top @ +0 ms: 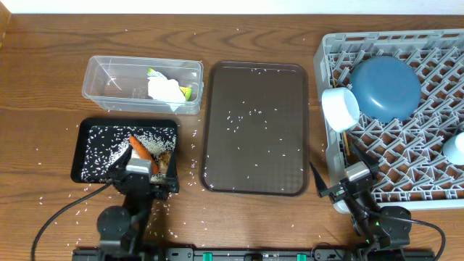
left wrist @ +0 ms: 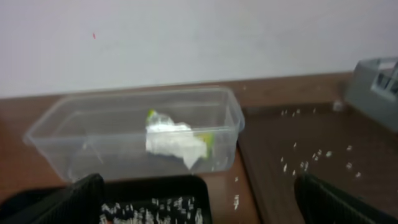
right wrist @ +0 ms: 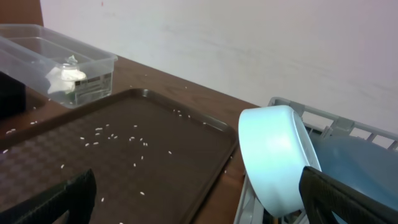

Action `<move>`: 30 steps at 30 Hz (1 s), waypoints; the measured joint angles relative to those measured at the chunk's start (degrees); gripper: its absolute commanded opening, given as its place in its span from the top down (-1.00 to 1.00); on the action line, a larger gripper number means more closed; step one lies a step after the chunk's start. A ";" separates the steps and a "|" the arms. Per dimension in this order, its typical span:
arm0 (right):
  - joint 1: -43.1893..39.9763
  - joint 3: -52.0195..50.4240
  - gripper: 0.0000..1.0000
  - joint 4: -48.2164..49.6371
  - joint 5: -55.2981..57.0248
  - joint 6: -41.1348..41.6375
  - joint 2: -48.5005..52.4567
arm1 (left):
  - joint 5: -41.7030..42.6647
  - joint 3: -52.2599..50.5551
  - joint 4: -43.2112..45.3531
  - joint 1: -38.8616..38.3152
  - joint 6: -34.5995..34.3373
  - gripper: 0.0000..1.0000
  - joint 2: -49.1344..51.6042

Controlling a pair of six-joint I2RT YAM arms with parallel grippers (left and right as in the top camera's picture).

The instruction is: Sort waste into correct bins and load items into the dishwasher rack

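Lower left of overhead: left gripper (left wrist: 198, 186) is spread wide and empty over the near edge of the black tray (top: 78, 156). Its body hides part of the food scraps (top: 165, 156). Carrot (top: 140, 148) and rice (top: 101, 145) lie in that tray. Napkin (top: 165, 89) sits in the clear tub (top: 109, 76), upper left; it's blurry in the left wrist view. Right gripper (right wrist: 199, 177) is spread and empty at the lower-left corner of the rack (top: 435, 174). Dark-blue bowl (top: 386, 87) and white bowl (top: 341, 107) are in the rack. Light-blue cup (top: 455, 147) is cut off at the right edge.
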 measured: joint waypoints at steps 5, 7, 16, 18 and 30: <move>0.00 -0.04 -0.99 -0.04 -0.02 0.00 -0.04 | -0.11 -6.23 6.43 0.00 0.00 -0.96 0.13; 0.00 -0.04 -0.98 0.07 -0.02 0.00 -0.09 | -0.17 -6.82 7.89 0.00 0.00 -0.96 0.02; 0.00 -0.04 -0.98 0.07 -0.02 0.00 -0.09 | -0.20 -7.02 8.24 0.00 0.00 -0.96 0.02; 0.00 -0.04 -0.98 0.04 -0.02 0.00 -0.09 | -0.20 -7.02 8.24 0.00 0.00 -0.96 0.02; 0.00 -0.04 -0.99 0.04 -0.02 0.00 -0.09 | -0.20 -7.02 8.24 0.00 0.00 -0.96 0.00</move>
